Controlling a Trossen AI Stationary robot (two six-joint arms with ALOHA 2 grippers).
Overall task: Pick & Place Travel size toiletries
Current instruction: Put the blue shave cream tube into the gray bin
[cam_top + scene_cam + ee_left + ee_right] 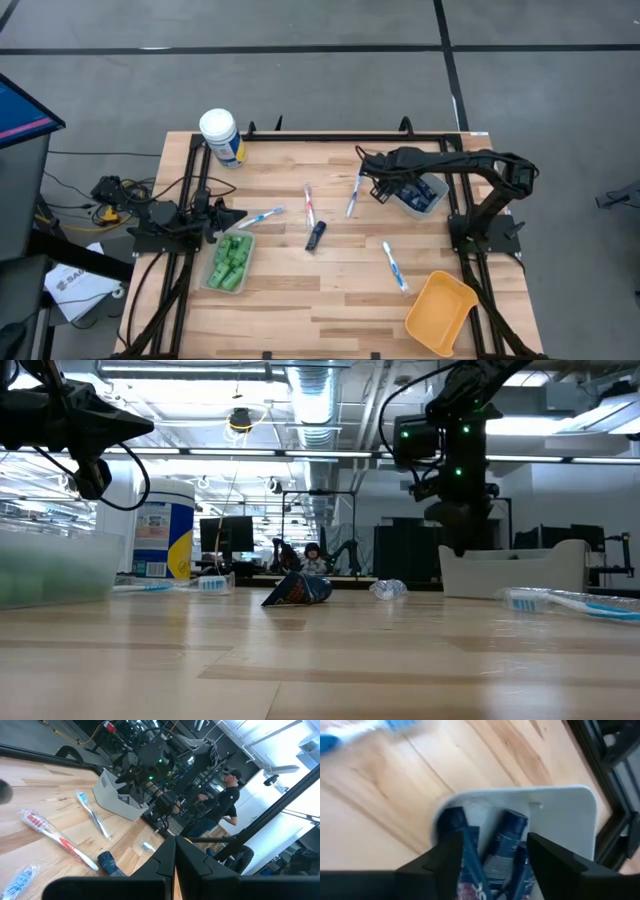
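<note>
Right gripper [492, 852] fingers apart above white bin [570, 815], navy tubes [502, 845] lengthwise inside

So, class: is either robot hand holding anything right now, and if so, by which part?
Nothing is held. The right hand hangs open over the white bin of navy tubes, gripping none. The left hand is shut and empty, waiting at the table's left.

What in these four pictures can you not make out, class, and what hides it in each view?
- Navy tubes in the white bin: right wrist view, lower ends hidden behind the right hand, so no count.
- Green bottles: high view, too small to count; low view, only a blur behind the clear bin wall.
- Canister label: too small to read.
- Toothbrush: right wrist view, blurred and cut off by the edge.
</note>
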